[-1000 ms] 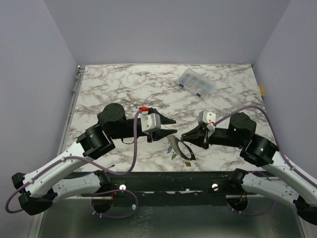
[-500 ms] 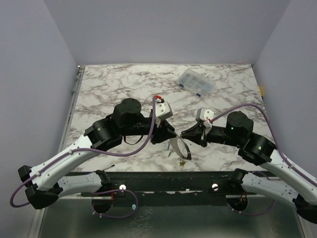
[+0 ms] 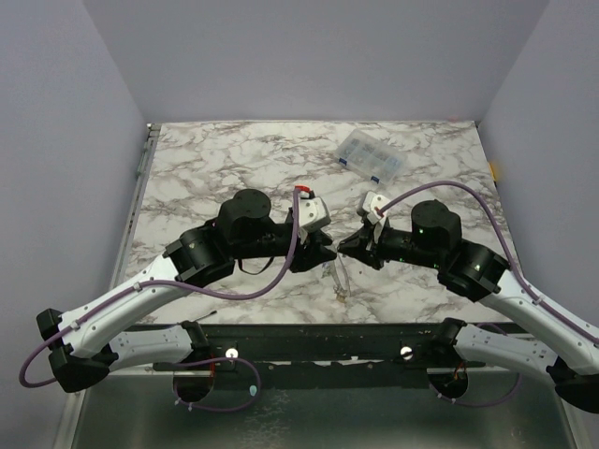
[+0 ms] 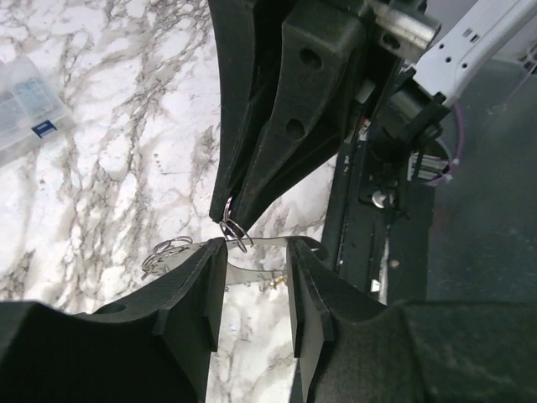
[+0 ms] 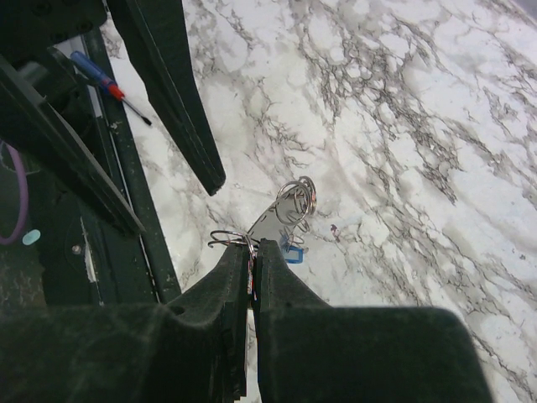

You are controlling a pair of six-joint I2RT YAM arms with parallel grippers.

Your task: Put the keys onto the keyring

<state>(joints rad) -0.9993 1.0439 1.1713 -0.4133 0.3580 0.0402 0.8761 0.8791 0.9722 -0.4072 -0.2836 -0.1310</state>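
The keyring (image 3: 338, 277), a thin grey hoop, hangs in the air from my right gripper's tips, between the two grippers. My right gripper (image 3: 344, 249) is shut, and a small wire ring (image 5: 225, 239) with a coloured key sticks out of its tips against the hoop band (image 5: 273, 222). A blue key (image 5: 292, 253) and small split rings (image 5: 297, 197) hang on the hoop. My left gripper (image 3: 324, 253) is open, and its fingers (image 4: 197, 277) are beside the hoop, with nothing between them. A tiny yellow key (image 4: 273, 281) lies below.
A clear plastic compartment box (image 3: 372, 157) sits at the back right, also in the left wrist view (image 4: 21, 109). A red-and-blue screwdriver (image 5: 109, 84) lies on the black rail at the table's front edge (image 3: 309, 329).
My left arm lowered its open gripper beside the hoop. My right gripper moved slightly toward the back of the table. The hoop stayed hanging in the air.
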